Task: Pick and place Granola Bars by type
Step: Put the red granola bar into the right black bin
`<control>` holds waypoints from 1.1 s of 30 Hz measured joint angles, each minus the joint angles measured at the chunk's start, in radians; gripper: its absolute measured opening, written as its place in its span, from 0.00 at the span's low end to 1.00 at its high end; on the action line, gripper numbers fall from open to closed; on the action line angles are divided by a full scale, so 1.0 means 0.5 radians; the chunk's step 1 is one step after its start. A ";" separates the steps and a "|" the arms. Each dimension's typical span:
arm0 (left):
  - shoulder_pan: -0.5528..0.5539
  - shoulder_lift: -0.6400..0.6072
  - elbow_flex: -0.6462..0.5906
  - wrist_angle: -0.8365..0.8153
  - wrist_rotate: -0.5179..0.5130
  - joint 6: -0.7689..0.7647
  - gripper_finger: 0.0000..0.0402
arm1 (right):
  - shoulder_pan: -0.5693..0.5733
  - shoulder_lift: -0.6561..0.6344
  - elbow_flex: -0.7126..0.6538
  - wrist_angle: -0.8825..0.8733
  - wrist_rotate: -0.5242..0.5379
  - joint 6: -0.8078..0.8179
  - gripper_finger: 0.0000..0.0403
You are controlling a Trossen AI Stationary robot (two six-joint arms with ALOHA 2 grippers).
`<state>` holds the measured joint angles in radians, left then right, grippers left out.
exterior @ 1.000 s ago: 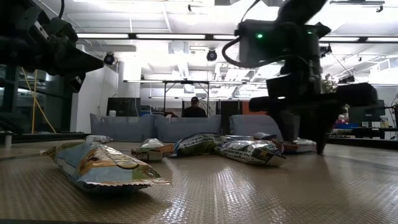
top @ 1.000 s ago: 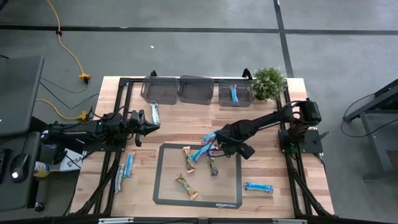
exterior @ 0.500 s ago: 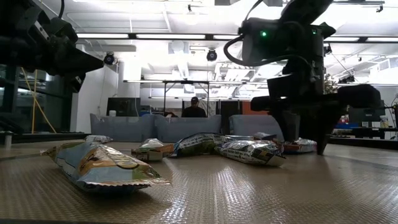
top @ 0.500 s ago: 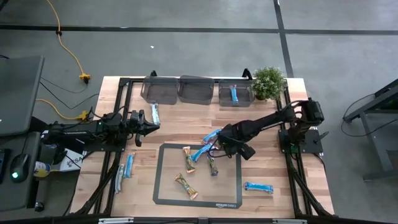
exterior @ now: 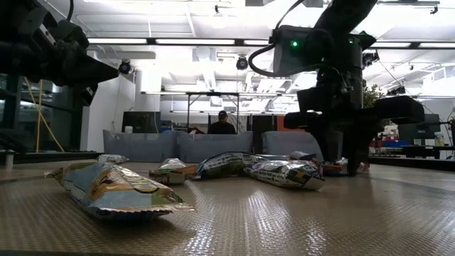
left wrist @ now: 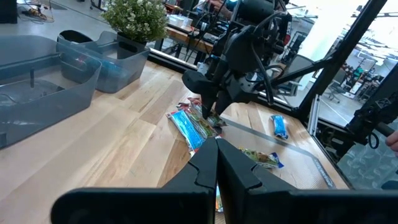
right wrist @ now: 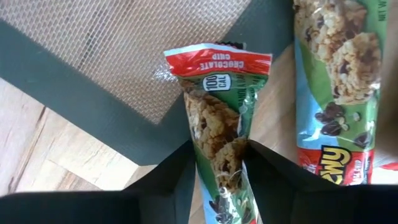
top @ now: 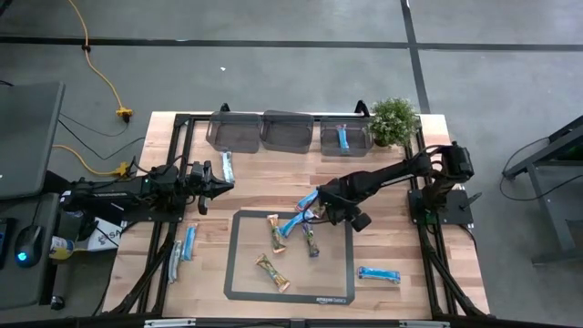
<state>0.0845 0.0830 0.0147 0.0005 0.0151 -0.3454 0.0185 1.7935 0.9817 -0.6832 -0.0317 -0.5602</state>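
Right end effector (top: 321, 206) down at the mat's (top: 241, 273) upper right corner, fingers (right wrist: 180, 177) pinched narrow on a green chocolate-chip bar (right wrist: 221, 155). Bar dead ahead between the pads, long axis running straight out from the wrist, red end farthest. Second green bar (right wrist: 336, 93) just beside, roughly parallel. Bins (top: 287, 132) toward 12 o'clock. Left end effector (top: 219, 186) fully closed, empty, parked at 9 o'clock, well apart; right arm clearly nearer.
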 joint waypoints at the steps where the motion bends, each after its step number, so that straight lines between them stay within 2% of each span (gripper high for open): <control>1: 0.000 0.000 0.000 -0.001 0.000 0.000 0.00 | 0.000 0.001 0.000 0.001 -0.001 0.012 0.30; 11: 0.000 0.000 0.000 0.000 0.000 0.000 0.00 | 0.002 -0.003 -0.002 0.016 0.033 0.147 0.24; 22: 0.001 0.000 0.000 0.000 0.000 0.000 0.00 | -0.002 -0.132 -0.010 0.115 0.083 0.409 0.20; 28: 0.000 0.000 0.000 0.000 0.000 0.000 0.00 | 0.025 -0.221 -0.008 0.223 0.042 0.588 0.20; 33: 0.000 0.000 0.000 -0.001 0.000 0.000 0.00 | 0.048 -0.317 -0.007 0.395 -0.102 0.814 0.20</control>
<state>0.0847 0.0830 0.0147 0.0002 0.0151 -0.3454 0.0427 1.6349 0.9783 -0.4857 -0.0826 -0.1530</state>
